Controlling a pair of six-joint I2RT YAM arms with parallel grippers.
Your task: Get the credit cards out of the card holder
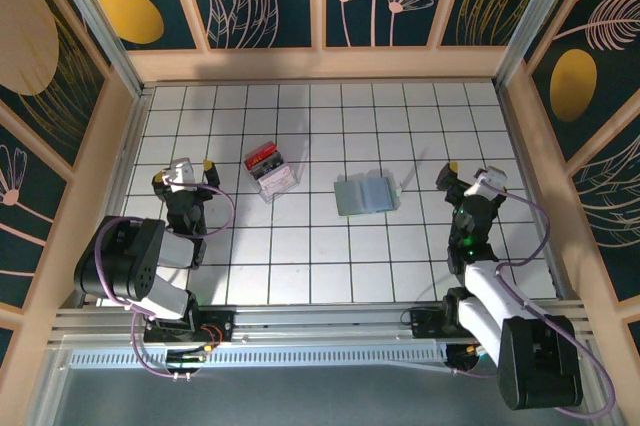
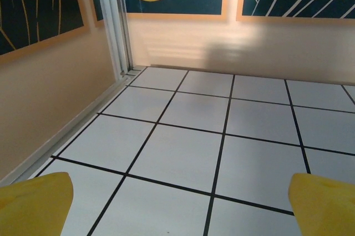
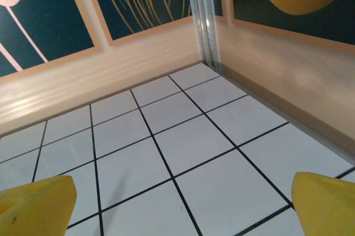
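The card holder (image 1: 365,193), a pale blue and grey-green soft wallet, lies flat near the middle of the tiled table. The credit cards are hidden from me. My left gripper (image 1: 183,171) hovers at the table's left side, well left of the holder, open with nothing between its yellow fingertips (image 2: 34,203). My right gripper (image 1: 472,178) stands to the right of the holder, also open and empty. In the left wrist view the left gripper (image 2: 177,208) faces bare tiles toward the back left corner. In the right wrist view the right gripper (image 3: 180,205) faces bare tiles toward the back right corner.
A clear box (image 1: 270,168) with red-and-white contents stands between the left gripper and the holder. Peach walls (image 1: 320,64) enclose the white gridded table (image 1: 320,256) on three sides.
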